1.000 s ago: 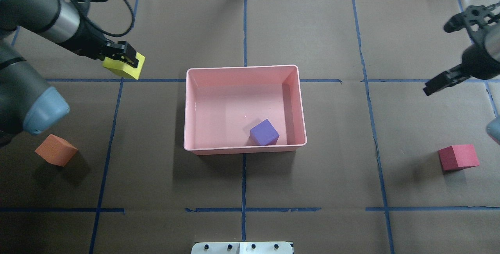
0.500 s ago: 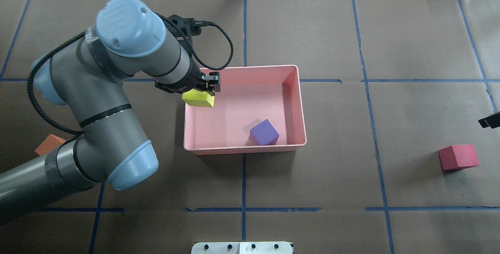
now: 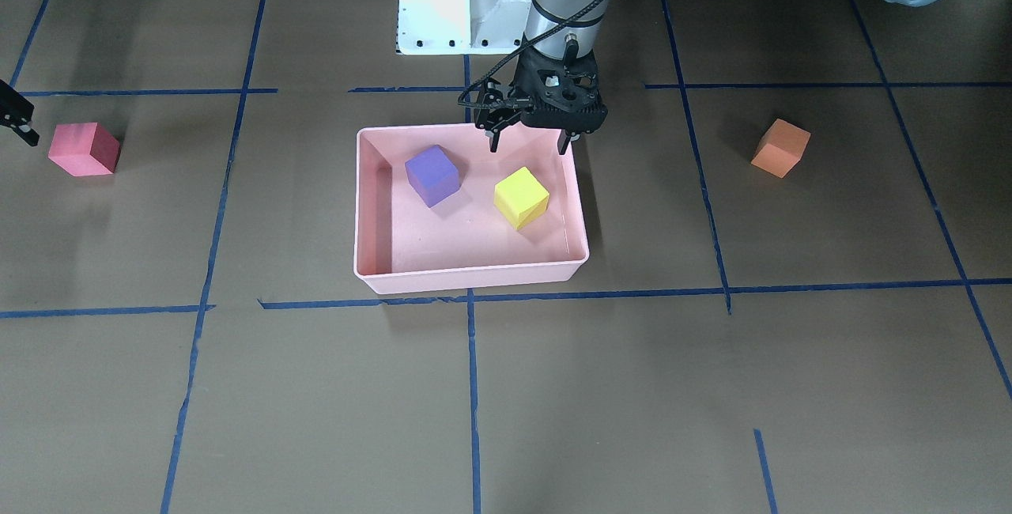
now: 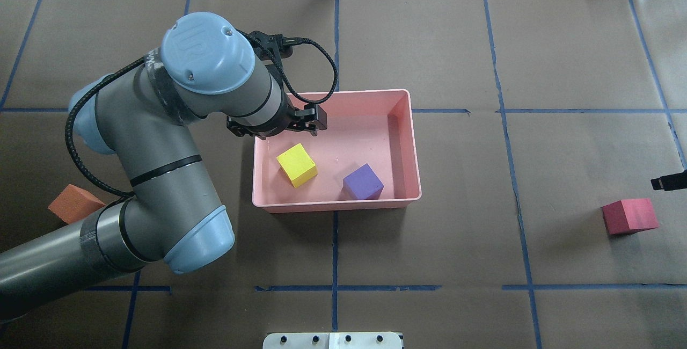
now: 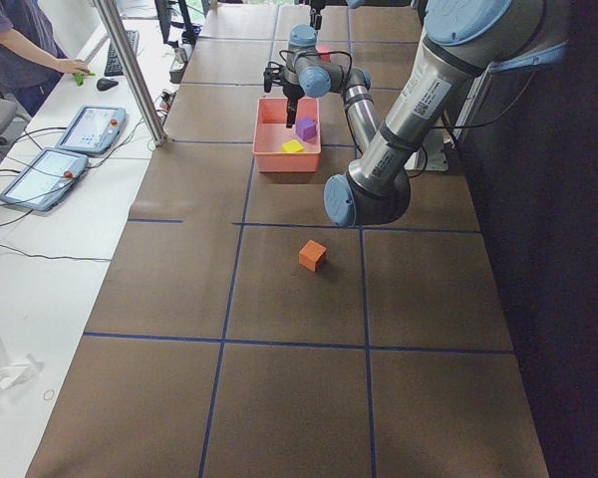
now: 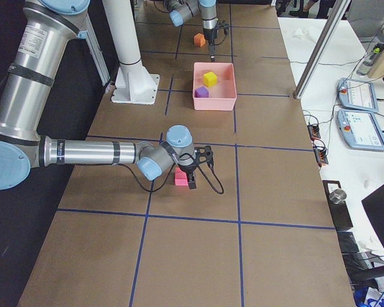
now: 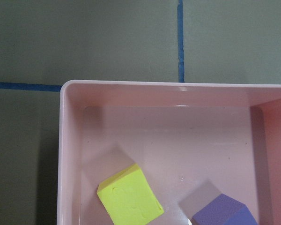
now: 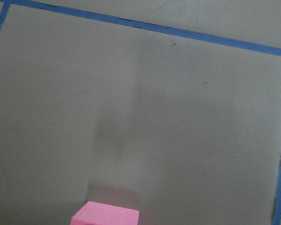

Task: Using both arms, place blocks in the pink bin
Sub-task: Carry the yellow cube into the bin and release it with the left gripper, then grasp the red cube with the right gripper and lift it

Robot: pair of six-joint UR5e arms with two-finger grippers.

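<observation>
The pink bin sits mid-table and holds the yellow-green block and the purple block, apart from each other. My left gripper hangs open and empty over the bin's left-hand end, above the yellow-green block. The orange block lies on the table at the left, partly behind my left arm. The red-pink block lies at the right. Only one finger of my right gripper shows overhead, just beyond the red-pink block; the gripper looks open and empty.
The white pedestal base stands at the robot's side of the table. Blue tape lines cross the brown table cover. Operators' tablets lie on a side bench beyond the table.
My left arm swung from the far left over the bin with the yellow-green block and let it go; it now lies in the bin. My right gripper moved down beside the red-pink block.
</observation>
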